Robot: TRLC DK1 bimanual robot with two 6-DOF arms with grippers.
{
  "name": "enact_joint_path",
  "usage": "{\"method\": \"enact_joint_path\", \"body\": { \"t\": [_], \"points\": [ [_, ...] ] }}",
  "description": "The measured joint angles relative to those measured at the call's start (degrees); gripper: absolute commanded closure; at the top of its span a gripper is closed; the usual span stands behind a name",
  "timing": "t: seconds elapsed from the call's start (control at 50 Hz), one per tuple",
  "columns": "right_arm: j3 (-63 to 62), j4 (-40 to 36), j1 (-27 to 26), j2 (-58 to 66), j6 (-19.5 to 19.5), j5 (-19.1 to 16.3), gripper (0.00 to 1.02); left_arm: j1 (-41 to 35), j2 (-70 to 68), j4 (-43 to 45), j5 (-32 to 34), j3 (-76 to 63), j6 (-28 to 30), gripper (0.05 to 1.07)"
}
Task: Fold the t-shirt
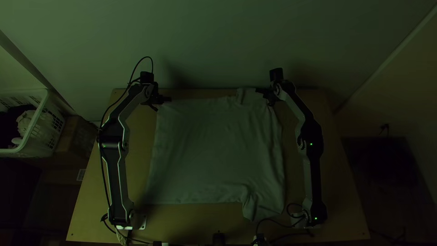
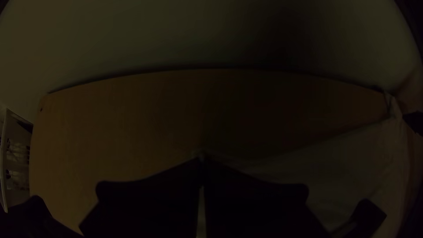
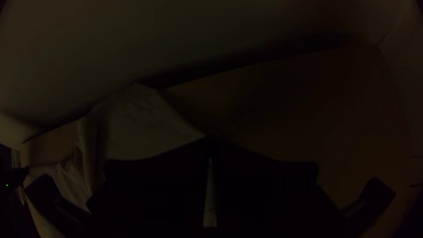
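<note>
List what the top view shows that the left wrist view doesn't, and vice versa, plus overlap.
Top view: left arm's base, right arm's base, the T-shirt's near sleeve, the brown box beside the table.

Left wrist view: close-up of the left gripper's fingertips meeting at a corner of the T-shirt.

Both: T-shirt spread out, table's far edge, wall behind it, white laundry basket, right gripper.

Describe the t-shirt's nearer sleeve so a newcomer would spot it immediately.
On the light wooden table, a plain t-shirt lies spread out. Follow its near side toward the right arm's base to the short, rumpled sleeve jutting out. It points toward the table's near edge, whereas the other sleeve lies at the far edge.
</note>
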Motion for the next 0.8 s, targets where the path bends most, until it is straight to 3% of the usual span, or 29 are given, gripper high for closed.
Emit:
{"method": "enact_joint_path", "body": {
  "t": [0.32, 0.48, 0.8],
  "points": [
    [0.0, -0.1, -0.3, 0.0, 0.0, 0.1, 1.00, 0.2, -1.7, 0.0, 0.2, 0.0, -0.5, 1.04],
    [0.0, -0.7, -0.5, 0.0, -0.2, 2.6, 1.00, 0.6, -2.2, 0.0, 0.4, 0.0, -0.6, 1.04],
    [0.0, -1.7, -0.9, 0.0, -0.2, 3.0, 1.00, 1.7, -2.2, 0.1, 1.1, 0.0, -0.7, 1.04]
  ]
}}
